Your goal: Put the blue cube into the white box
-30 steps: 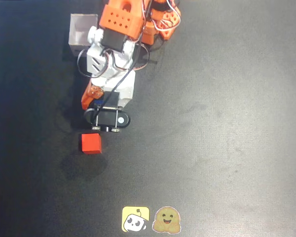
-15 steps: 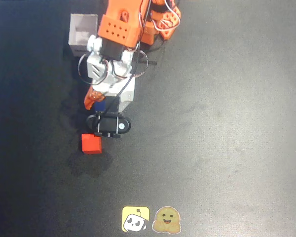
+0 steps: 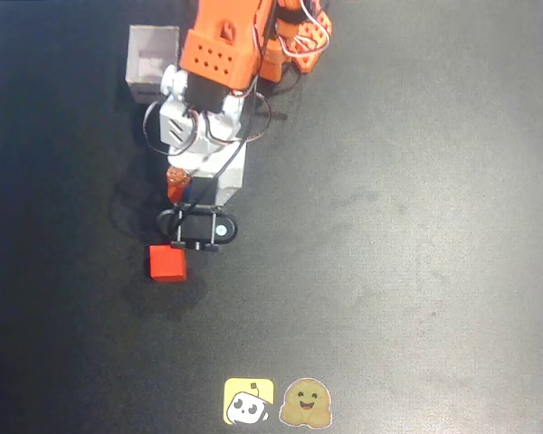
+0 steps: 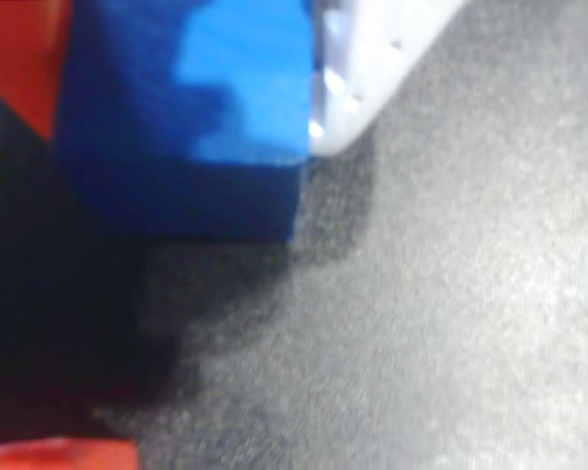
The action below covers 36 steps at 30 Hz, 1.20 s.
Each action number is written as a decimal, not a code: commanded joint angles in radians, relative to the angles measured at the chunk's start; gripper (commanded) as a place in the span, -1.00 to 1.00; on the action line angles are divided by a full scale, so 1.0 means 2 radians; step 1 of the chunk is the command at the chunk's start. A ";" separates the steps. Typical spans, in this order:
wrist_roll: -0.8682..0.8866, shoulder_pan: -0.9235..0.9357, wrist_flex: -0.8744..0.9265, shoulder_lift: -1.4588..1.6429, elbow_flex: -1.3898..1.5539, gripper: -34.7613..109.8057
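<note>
Blue cube (image 4: 206, 117) pinched in the claw (image 4: 191, 108), still on the dark table (image 3: 416, 226). In the overhead view, white box (image 3: 151, 63) lies up-picture, beside the arm.

Two cubes (image 3: 167, 262) (image 4: 191, 117), one box (image 3: 151, 63), two stickers (image 3: 248, 401) (image 3: 306, 402)

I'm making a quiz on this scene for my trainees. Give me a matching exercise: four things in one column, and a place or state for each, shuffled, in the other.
1. blue cube
2. red cube
3. white box
4. stickers

a. bottom edge of the overhead view
b. top left of the overhead view, beside the arm
c. on the mat just below the hand in the overhead view
d. held between the fingers in the wrist view

Pairs: 1-d, 2-c, 3-b, 4-a
</note>
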 commanded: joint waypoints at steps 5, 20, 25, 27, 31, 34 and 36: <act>-0.015 0.006 0.045 0.016 -0.038 -0.52; -0.025 0.087 0.250 0.155 -0.154 -0.52; -0.031 0.150 0.295 0.204 -0.151 -0.52; -0.035 0.178 0.311 0.222 -0.148 -0.52; -0.047 0.223 0.320 0.253 -0.151 -0.52; -0.049 0.247 0.322 0.267 -0.158 -0.52; -0.049 0.258 0.328 0.278 -0.163 -0.52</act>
